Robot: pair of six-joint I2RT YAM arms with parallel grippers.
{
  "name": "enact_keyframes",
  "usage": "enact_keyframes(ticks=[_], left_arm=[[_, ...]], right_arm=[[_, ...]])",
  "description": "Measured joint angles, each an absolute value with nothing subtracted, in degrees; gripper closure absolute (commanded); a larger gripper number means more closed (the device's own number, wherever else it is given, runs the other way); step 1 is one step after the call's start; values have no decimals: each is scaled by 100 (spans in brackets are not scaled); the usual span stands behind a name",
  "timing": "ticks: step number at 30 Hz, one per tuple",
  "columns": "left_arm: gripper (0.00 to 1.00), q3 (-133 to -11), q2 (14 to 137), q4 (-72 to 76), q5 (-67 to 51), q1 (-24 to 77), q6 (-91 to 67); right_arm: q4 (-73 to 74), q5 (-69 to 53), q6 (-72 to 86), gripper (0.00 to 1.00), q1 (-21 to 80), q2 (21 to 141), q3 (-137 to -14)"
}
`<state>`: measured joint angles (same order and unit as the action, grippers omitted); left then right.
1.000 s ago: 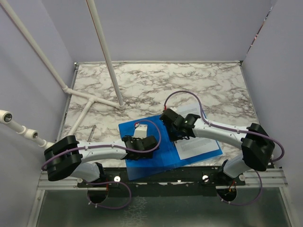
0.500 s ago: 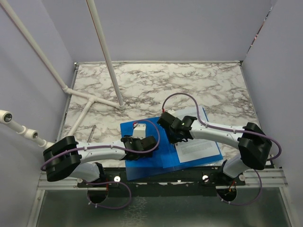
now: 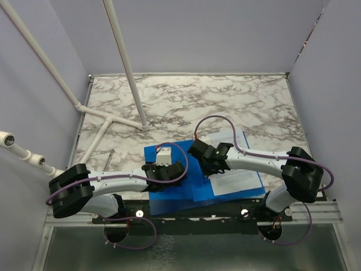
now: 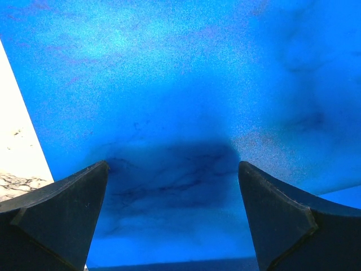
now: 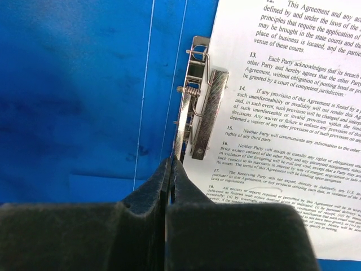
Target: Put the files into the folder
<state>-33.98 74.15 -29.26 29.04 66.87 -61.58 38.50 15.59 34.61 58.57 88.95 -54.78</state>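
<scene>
Marble-top table (image 3: 197, 101), lavender walls, white pipe frame at back-left. Shows the folder (image 3: 177, 197) lying open and flat at the near edge, between the two arms. Shows the files (image 3: 237, 179) already on the right-hand inner leaf, printed side up, left margin up against the metal clip (image 5: 196, 107) by the spine. Can't tell from the right wrist view whether the clip's bar actually bears down on the paper or only sits over its edge.

Finds the right gripper (image 5: 171, 164) pressed fully together with nothing between the tips, parked at the near end of the clip mechanism. Touching the lever or just short of it, can't say. Finds the left gripper (image 4: 172, 166) spread wide and low over the left cover, blue plastic filling the gap. Looks like steadying that leaf, contact not confirmed.

Judging progress: well past halfway, with paper placed inside and roughly square to the leaf. Remaining, as a guess: secure the sheet under the clip if not yet clamped, then fold the left cover over and shut it.
</scene>
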Motion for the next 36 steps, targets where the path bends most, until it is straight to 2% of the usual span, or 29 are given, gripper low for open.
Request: enact_keyframes(ticks=[36], left_arm=[[1,-3406,7481,-2805,2976,6687,-6198]], right_arm=[[3052,1315,4016,100,5929,8573,-4644]])
